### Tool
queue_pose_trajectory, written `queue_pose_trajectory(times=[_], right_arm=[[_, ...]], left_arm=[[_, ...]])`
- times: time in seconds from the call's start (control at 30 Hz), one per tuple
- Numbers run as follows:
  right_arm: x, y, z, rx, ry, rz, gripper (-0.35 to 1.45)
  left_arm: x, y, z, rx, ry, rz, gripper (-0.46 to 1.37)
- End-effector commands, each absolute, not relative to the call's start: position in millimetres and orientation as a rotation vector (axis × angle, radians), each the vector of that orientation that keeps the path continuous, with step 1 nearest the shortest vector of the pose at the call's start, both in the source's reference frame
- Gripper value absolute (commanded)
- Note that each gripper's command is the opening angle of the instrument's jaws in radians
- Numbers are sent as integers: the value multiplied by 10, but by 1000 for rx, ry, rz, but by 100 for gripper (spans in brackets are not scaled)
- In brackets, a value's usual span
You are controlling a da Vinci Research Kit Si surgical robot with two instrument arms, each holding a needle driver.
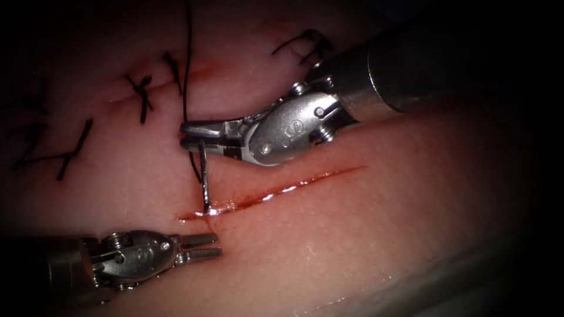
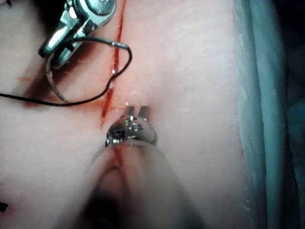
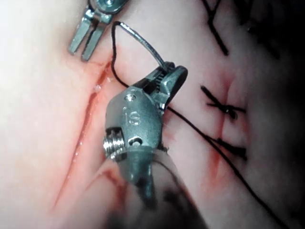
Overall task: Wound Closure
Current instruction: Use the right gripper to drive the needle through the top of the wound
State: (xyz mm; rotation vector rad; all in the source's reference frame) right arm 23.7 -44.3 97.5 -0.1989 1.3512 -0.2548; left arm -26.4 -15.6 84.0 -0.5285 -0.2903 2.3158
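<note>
My right tool comes in from the upper right, its jaws shut on the curved needle. From the jaws the needle hangs down to the left end of the cut. Its lower end carries the black thread, which loops back up past the jaws. In the right wrist view the needle arcs free above the tissue, out of it. My left tool lies low on the left, just below the cut, jaws slightly open and holding nothing. The left wrist view shows its tips apart beside the cut.
Several dark tied stitches cross a closed wound up on the left, and cut thread ends lie behind my right tool's shaft. Red fluid glistens along the cut. A pale teal drape borders the tissue's edge.
</note>
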Motion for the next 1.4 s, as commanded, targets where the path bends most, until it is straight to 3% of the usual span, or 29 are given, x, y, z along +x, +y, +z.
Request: queue_pose_trajectory(times=[0.03, 1.1, 1.4], right_arm=[[236, -445, 977, -194, 1352, -238, -35], [228, -486, 1029, 76, 1205, -16, -35], [227, -473, 1031, 149, 1161, 151, -35]], left_arm=[[-264, -156, 840, -529, -293, 2315, 8], [-264, -155, 839, -530, -298, 2314, 14], [-265, -155, 838, -529, -298, 2314, 15]])
